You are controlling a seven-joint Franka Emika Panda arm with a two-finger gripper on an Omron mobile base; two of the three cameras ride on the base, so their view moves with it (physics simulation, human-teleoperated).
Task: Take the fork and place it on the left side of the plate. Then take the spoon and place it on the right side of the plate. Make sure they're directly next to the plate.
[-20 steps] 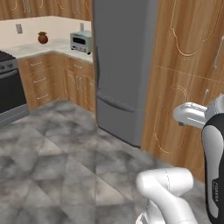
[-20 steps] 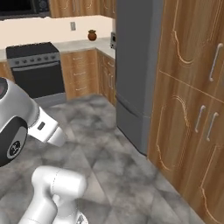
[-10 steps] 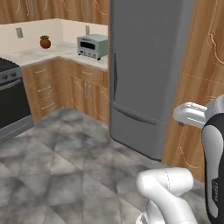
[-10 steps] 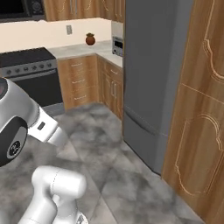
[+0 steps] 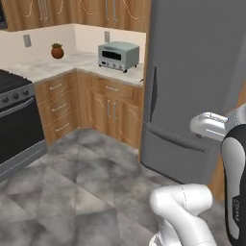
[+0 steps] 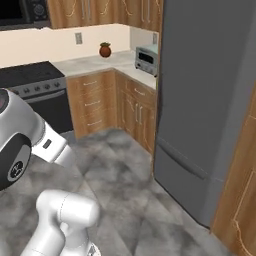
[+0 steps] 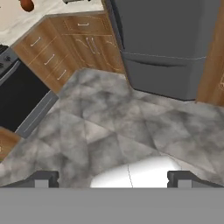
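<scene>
Grey marbled floor [image 7: 131, 127] lies below the gripper [image 7: 113, 178], jaws wide apart, holding nothing. Ahead, the fridge [image 7: 162, 43]; base views add a toaster oven [image 5: 118, 55]. Plate's whereabouts: cannot tell.

Kitchen: fridge [image 5: 192, 81], stove [image 5: 17, 122], toaster oven [image 5: 118, 55].

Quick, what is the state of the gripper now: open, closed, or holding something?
Gripper: open, jaws wide apart, holding nothing; below it lies the grey floor.
</scene>
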